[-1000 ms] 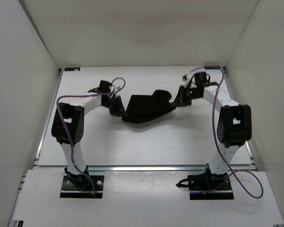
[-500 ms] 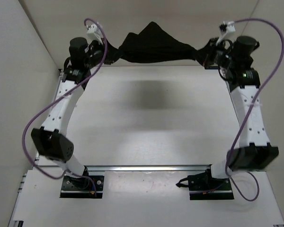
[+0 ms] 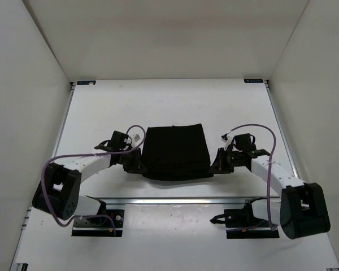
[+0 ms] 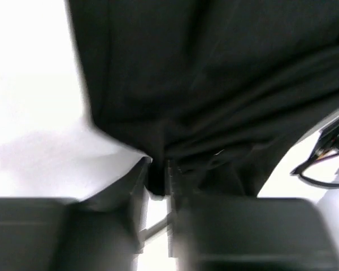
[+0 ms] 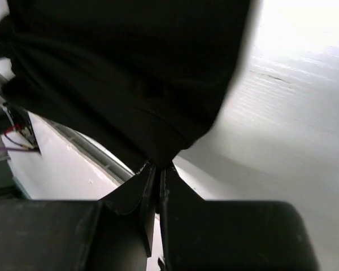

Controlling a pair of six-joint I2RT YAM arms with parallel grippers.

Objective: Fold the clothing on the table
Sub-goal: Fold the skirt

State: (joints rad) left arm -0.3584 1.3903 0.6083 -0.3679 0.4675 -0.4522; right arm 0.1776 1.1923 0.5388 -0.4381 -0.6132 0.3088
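Note:
The black clothing (image 3: 175, 152) lies as a roughly square, flattened shape on the white table (image 3: 158, 101), close to the near edge. My left gripper (image 3: 137, 164) sits low at its near left corner. In the left wrist view a bunch of the clothing (image 4: 214, 73) fills the narrow gap between the left gripper (image 4: 158, 176) fingers. My right gripper (image 3: 216, 164) is at the near right corner. In the right wrist view the right gripper (image 5: 157, 167) is shut, pinching the edge of the clothing (image 5: 130, 73).
A metal rail (image 3: 175, 200) runs along the table's near edge just below the clothing. White walls (image 3: 28, 84) close in the left, right and back sides. Purple cables (image 3: 254, 127) loop over both arms.
Both arms lifted the clothing high toward the back, stretched between them, then swung down and forward. The clothing now lies flat near the front edge.

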